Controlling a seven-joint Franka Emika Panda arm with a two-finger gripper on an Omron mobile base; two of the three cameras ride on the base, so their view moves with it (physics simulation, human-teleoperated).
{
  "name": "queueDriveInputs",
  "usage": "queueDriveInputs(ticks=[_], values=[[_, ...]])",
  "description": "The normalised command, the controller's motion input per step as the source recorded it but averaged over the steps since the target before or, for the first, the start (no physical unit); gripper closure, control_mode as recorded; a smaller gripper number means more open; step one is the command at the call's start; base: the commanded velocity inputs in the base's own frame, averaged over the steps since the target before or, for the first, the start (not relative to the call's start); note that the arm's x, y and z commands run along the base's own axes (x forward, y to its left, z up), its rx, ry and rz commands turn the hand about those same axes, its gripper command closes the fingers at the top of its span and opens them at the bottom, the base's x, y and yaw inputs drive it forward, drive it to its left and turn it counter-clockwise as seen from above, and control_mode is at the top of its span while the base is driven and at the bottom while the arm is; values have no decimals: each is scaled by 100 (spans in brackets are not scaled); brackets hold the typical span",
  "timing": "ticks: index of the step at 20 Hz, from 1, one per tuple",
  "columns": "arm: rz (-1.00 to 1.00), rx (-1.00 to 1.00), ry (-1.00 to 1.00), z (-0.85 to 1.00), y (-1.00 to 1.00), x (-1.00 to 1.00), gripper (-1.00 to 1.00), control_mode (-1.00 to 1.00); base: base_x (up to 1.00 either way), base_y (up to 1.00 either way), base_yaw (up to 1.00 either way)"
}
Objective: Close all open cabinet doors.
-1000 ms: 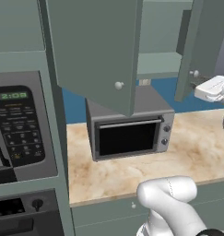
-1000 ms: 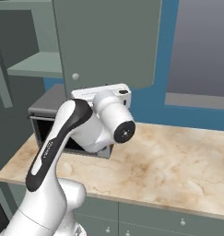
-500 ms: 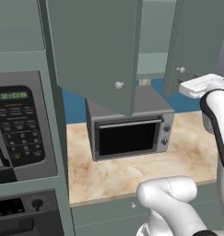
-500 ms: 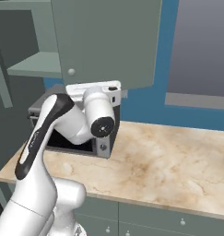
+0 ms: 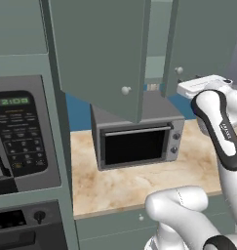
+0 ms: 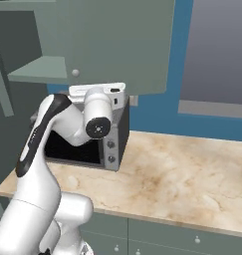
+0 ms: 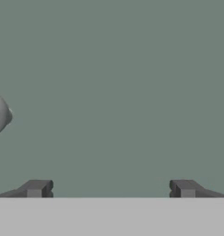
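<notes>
Fingers [image 7: 36,188] of the gripper [image 7: 111,189] stand wide apart, with nothing between them, and they face a flat grey-green panel from very close. At the far left edge of the hand view a pale round knob [image 7: 0,114] sticks out of this panel. I cannot tell if the tips touch the panel.

From the left base view, the toaster oven [image 5: 135,138] sits on the marble counter [image 5: 139,180], and I use it as the landmark. Its dark glass door is shut, so what is inside it cannot be seen. Above the toaster oven and a little to its left, one cabinet door [image 5: 98,51] stands swung out toward the room, with its knob [image 5: 125,90] near the lower right corner. Above the toaster oven on its right, a second cabinet door [image 5: 207,41] also stands open, and its knob [image 5: 179,70] is near the lower left corner. The white hand of the arm [image 5: 222,127] is up beside this second door, just right of the toaster oven's top.

From the right base view, the open cabinet [image 6: 28,45] is above the toaster oven [image 6: 87,144]; a shelf [image 6: 40,69] shows inside it, and I see nothing on the visible part. The hand is just above the toaster oven, in front of the door, at its lower edge.
</notes>
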Motion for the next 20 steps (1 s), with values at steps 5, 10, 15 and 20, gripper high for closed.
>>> queueDriveInputs(ticks=[5,10,15,20], values=[[-6,0,0,0,9,31,-100,-100,0,0,0],[-4,0,0,0,3,32,-100,-100,0,0,0],[-4,0,0,0,3,33,-100,-100,0,0,0],[-4,0,0,0,0,32,-100,-100,0,0,0]])
